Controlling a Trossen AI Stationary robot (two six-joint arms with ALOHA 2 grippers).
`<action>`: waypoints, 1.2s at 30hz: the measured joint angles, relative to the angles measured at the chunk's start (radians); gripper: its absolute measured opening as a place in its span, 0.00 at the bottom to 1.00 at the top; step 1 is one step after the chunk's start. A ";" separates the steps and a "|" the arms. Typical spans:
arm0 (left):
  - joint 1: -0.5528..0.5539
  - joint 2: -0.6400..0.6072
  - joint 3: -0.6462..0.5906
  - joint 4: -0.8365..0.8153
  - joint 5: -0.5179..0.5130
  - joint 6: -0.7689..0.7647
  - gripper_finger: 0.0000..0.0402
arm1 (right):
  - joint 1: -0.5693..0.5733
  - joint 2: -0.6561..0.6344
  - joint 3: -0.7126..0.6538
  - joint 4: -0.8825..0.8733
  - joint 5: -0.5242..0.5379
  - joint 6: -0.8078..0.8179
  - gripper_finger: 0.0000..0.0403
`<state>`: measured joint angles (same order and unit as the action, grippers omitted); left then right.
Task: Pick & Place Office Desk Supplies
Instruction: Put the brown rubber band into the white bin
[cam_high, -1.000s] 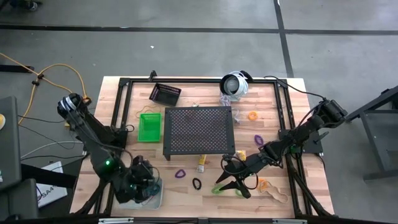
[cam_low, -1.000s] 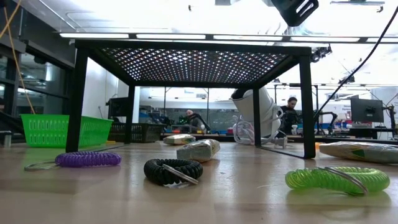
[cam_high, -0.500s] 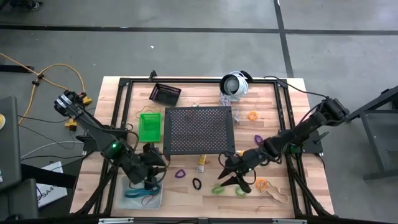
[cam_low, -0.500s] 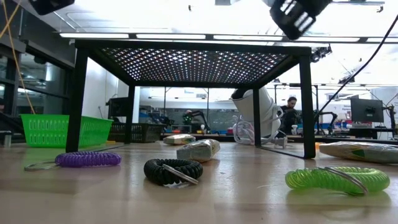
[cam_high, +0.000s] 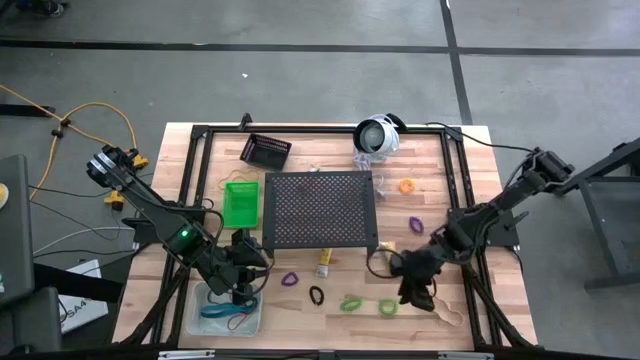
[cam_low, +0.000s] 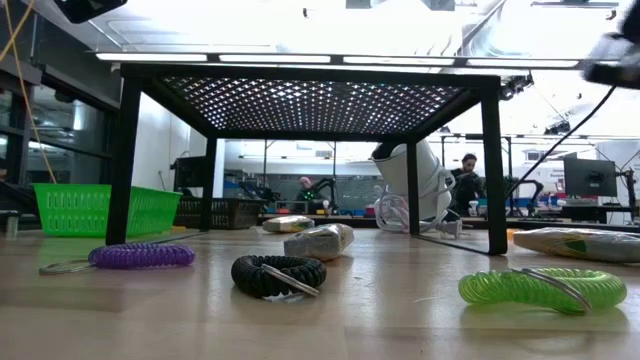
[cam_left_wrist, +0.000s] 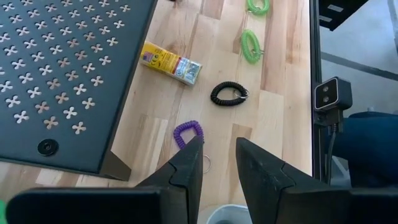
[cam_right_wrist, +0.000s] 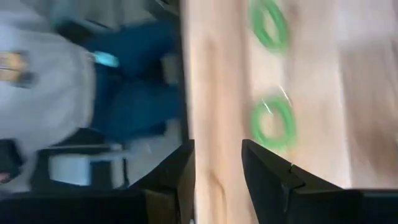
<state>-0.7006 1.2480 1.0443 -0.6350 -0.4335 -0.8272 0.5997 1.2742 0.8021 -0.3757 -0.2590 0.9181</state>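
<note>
The right tool (cam_high: 408, 292) sweeps empty and parted past the green coils (cam_high: 351, 303), moving away to the right.

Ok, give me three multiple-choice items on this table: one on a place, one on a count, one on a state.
1. Where does the green bin stand?
A. On top of the perforated stand
B. On the table beside the stand, on the left arm's side
C. Inside the clear bin

2. How many green coil loops lie on the table?
A. One
B. Two
C. Four

3. How is the left gripper, which is above the table near the purple loop?
A. Shut on a loop
B. Open, holding nothing
C. Shut on a bin's rim

Answers:
1 B: the high view shows the bin on the wood next to the stand's edge.
2 B: two green loops lie side by side near the right gripper, which is also open.
3 B: its wrist view shows bare table in the gap between its fingers.
</note>
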 joint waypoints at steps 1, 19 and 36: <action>0.000 0.000 0.000 0.000 0.000 0.000 0.23 | 0.017 0.001 0.000 -0.035 0.007 0.031 0.28; -0.001 0.000 0.000 0.000 0.000 -0.003 0.23 | 0.318 0.059 0.000 -0.228 0.285 0.313 0.25; -0.001 0.000 0.000 0.000 0.000 -0.003 0.23 | 0.418 0.205 0.000 -0.340 0.340 0.484 0.25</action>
<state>-0.7017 1.2480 1.0443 -0.6348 -0.4339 -0.8303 1.0181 1.4792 0.8017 -0.7153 0.0805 1.4023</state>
